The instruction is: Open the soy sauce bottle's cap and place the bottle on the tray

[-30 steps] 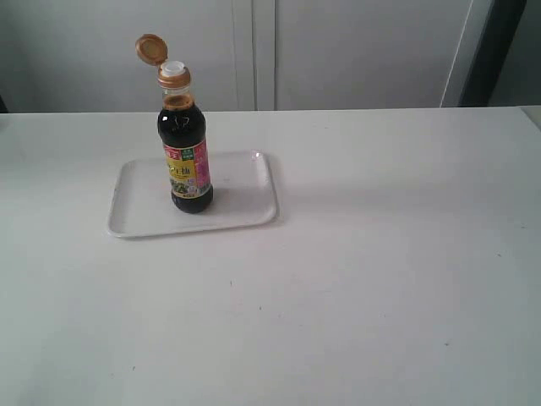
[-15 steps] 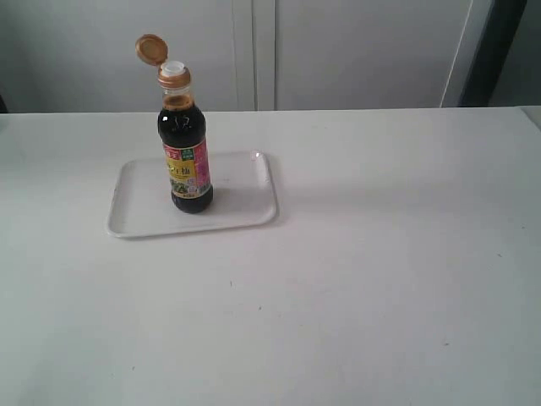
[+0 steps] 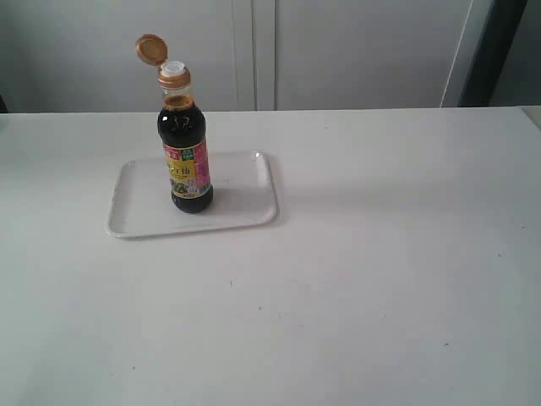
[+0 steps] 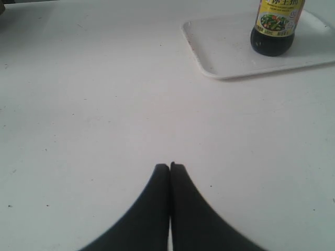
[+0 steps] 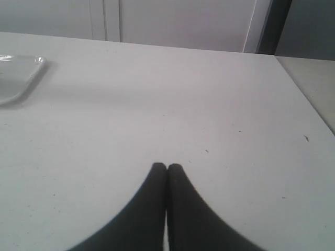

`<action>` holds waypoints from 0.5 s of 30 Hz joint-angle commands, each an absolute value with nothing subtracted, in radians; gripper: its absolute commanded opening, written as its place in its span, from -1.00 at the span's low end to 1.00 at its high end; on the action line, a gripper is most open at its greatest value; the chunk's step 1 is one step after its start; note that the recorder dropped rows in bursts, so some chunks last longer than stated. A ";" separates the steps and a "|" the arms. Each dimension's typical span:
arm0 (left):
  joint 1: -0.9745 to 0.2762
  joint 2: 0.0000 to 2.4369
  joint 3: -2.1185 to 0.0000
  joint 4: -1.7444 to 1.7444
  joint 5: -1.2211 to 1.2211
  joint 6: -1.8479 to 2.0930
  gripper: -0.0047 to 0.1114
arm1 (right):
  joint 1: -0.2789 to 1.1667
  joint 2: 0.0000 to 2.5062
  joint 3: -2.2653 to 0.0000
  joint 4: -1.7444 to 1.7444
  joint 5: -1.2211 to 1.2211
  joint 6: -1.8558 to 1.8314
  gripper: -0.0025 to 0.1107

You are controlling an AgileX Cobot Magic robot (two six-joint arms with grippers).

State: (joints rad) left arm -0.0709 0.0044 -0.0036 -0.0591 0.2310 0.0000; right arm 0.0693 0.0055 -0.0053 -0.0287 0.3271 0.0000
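Soy sauce bottle point(image 3: 186, 161) stands upright near the middle of the tray point(image 3: 245, 207), cap point(image 3: 151, 48) flipped back off the white spout point(image 3: 173, 67). My left gripper point(image 4: 169, 166) and right gripper point(image 5: 167, 166) are both pinched together on nothing, low over the table point(image 3: 380, 254), away from the bottle.

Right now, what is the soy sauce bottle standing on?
The bottle stands upright on the white tray, which lies on the table. The patch of tray under its base is hidden.
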 commanded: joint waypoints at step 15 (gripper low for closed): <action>-0.070 0.000 0.000 -0.068 0.233 0.000 -0.92 | 0.074 0.000 0.000 -0.035 0.336 0.000 -0.96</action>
State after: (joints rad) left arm -0.0709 0.0044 -0.0036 -0.0591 0.2310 0.0000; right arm 0.0693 0.0055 -0.0053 -0.0287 0.3379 0.0000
